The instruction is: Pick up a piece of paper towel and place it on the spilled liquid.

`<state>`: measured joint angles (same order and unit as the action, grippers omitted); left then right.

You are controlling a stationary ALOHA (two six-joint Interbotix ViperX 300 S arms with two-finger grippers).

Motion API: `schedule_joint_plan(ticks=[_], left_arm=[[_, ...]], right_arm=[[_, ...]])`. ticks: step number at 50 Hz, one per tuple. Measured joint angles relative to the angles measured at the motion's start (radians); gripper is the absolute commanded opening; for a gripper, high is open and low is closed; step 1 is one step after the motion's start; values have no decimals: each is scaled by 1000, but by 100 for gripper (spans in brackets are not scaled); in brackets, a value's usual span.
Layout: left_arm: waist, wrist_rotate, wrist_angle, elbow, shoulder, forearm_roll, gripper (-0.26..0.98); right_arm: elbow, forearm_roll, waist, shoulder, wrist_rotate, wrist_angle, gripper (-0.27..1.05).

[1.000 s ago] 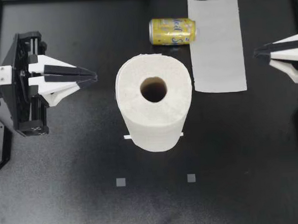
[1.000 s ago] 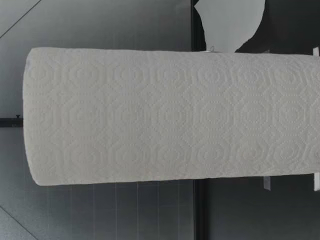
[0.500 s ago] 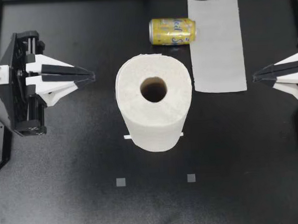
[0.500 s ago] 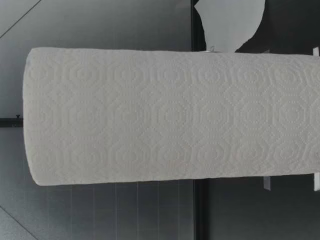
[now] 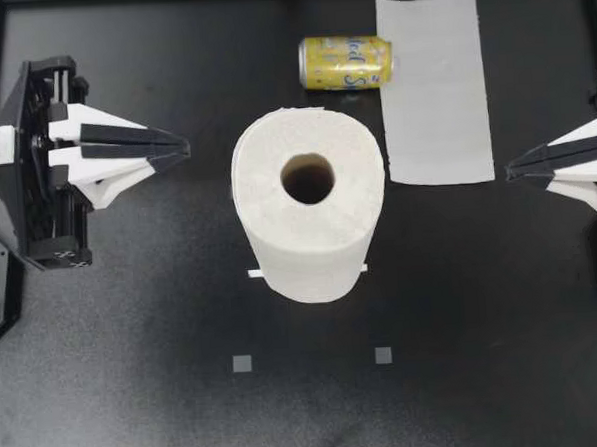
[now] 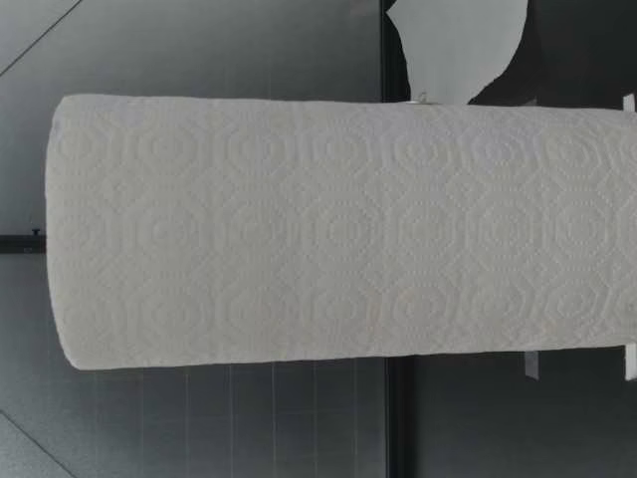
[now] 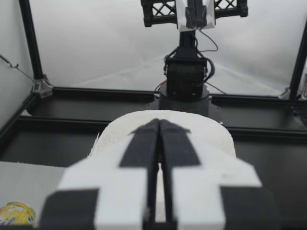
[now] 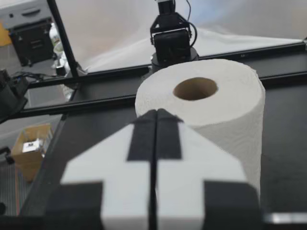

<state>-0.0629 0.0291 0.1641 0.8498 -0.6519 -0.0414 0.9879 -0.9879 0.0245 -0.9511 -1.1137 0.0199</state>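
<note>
While the paper towel roll (image 5: 310, 218) stands upright, the robot's left gripper (image 5: 182, 149) and right gripper (image 5: 511, 169) flank it, both closed and empty. Beyond the roll, toward the right arm's side, the loose towel sheet (image 5: 435, 86) lies flat, just beside a yellow can (image 5: 346, 61).

A paper towel sheet (image 5: 435, 86) lies flat beside the can (image 5: 346, 62) (roll (image 5: 310, 218) stands mid-table).

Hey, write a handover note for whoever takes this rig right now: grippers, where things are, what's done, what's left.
Left gripper: jaws shut, empty, beside the paper towel roll. Right gripper: jaws shut, empty, near the sheet.
Roll stands upright mid-table; yellow can lies on its side by the sheet.
Done: sheet lies flat.
To do: no liquid visible, so check that the sheet covers the spill.
</note>
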Motion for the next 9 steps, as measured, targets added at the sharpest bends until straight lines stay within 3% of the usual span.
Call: schedule_joint_plan(ticks=[9], left_arm=[[2,0,0,0,6,0,8]], right_arm=[[6,-2,0,0,0,11,2]])
